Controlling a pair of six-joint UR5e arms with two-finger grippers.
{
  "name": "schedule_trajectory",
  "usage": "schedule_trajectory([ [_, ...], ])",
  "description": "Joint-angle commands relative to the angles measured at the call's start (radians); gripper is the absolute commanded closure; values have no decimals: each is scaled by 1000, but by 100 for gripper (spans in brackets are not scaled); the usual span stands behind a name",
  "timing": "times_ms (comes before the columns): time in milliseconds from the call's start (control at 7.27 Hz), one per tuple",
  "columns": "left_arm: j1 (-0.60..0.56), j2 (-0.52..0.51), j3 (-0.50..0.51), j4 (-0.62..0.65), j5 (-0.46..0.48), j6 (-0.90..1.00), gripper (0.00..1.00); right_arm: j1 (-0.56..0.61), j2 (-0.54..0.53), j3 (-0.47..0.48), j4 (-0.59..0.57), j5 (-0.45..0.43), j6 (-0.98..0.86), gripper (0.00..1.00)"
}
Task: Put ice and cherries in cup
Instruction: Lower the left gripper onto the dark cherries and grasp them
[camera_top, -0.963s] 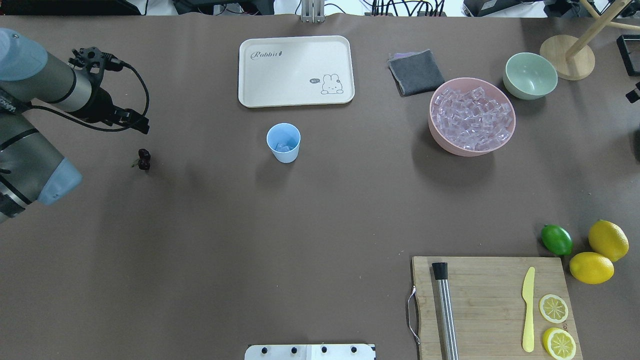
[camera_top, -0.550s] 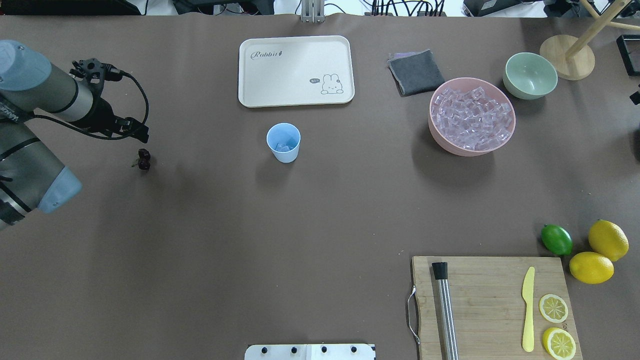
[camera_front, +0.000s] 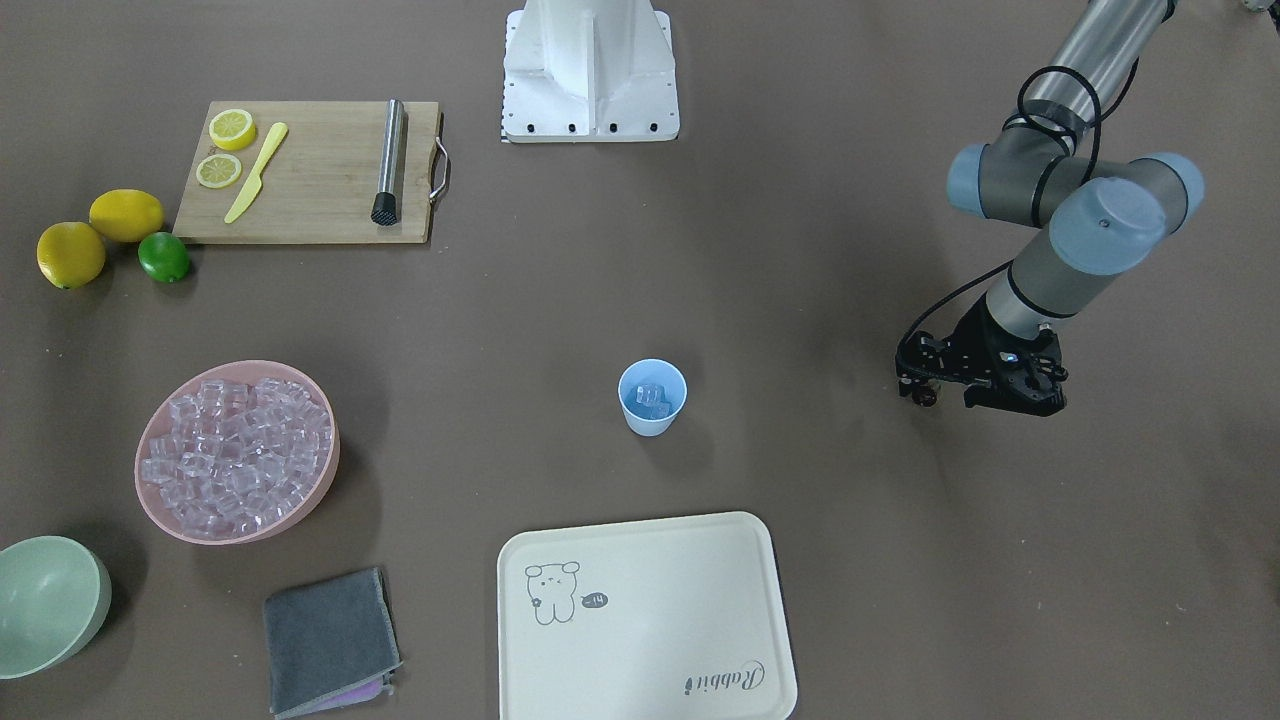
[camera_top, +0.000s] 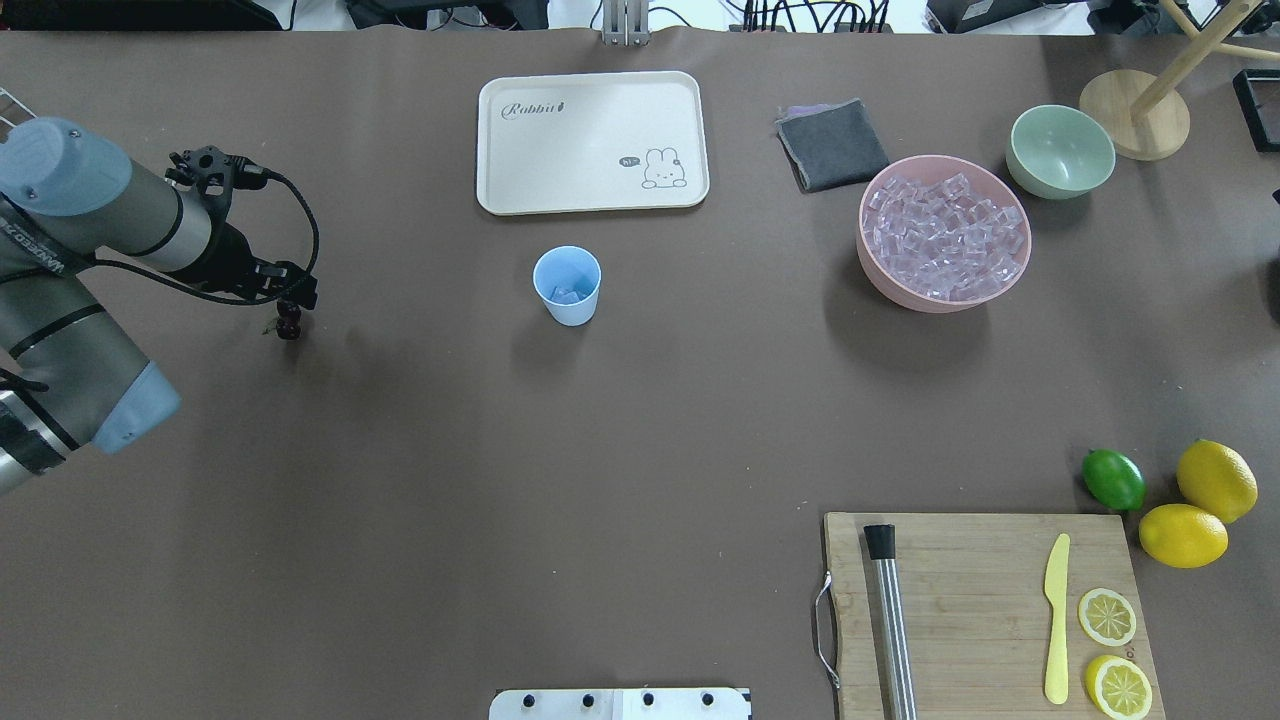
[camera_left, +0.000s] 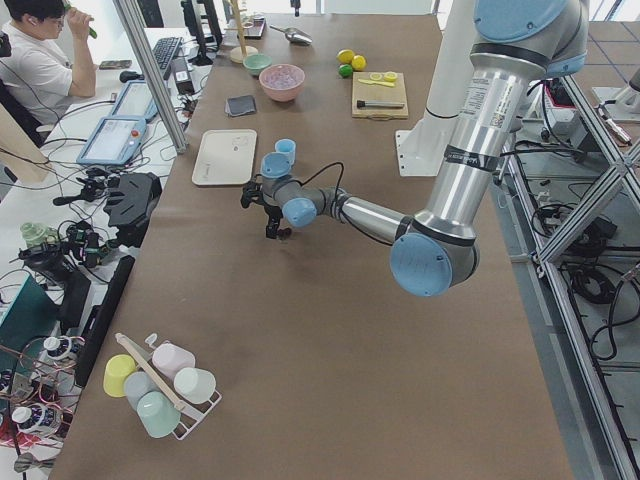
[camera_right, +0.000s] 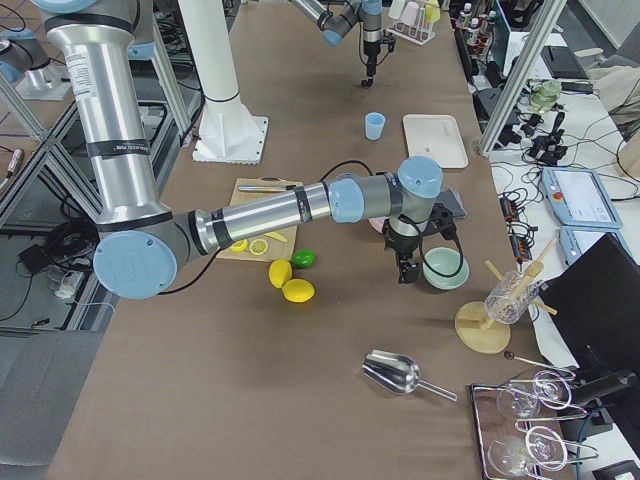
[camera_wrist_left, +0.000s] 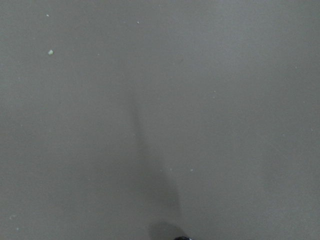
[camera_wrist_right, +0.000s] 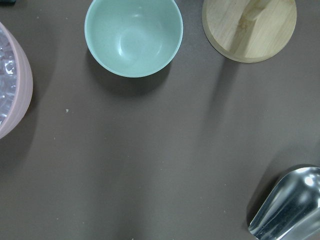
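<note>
The light-blue cup (camera_top: 567, 285) stands mid-table with a few ice cubes (camera_front: 652, 397) in it. More ice (camera_top: 945, 238) fills the pink bowl (camera_top: 880, 285) at the right. The dark red cherries (camera_top: 288, 326) lie on the table at the left. My left gripper (camera_top: 292, 292) hangs right over them and hides part of them. Its jaws look apart and hold nothing. In the front-facing view the cherries (camera_front: 925, 397) show as a red bit at the fingertips. My right gripper (camera_right: 405, 268) shows only in the exterior right view, near the pale green bowl. It is open.
A cream tray (camera_top: 592, 142) lies behind the cup, with a grey cloth (camera_top: 832, 145) to its right. The pale green bowl (camera_top: 1060, 150) and a wooden stand base (camera_top: 1133, 115) are at the far right. The cutting board (camera_top: 980, 610), lime (camera_top: 1113, 479) and lemons are at the near right. A metal scoop (camera_wrist_right: 287, 205) shows in the right wrist view.
My left gripper has moved toward the near side and a little right, from beside the cherries to right over them. The cherries and cup have not moved.
</note>
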Motion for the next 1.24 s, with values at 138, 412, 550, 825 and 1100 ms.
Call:
schedule_trajectory([
  [138, 19, 5, -2, -7, 1, -11, 42, 14, -23, 15, 2, -2, 0, 0],
  [412, 19, 5, -4, -5, 2, -13, 67, 21, -34, 18, 4, -2, 0, 0],
  [550, 21, 3, -8, -5, 19, -15, 74, 30, -35, 22, 4, 1, 0, 0],
  [825, 56, -3, -11, -4, 74, -34, 100, 47, -52, 42, 1, 9, -2, 0],
  [1100, 55, -3, -87, 14, 76, -47, 100, 48, -63, 44, 4, 9, -2, 0],
])
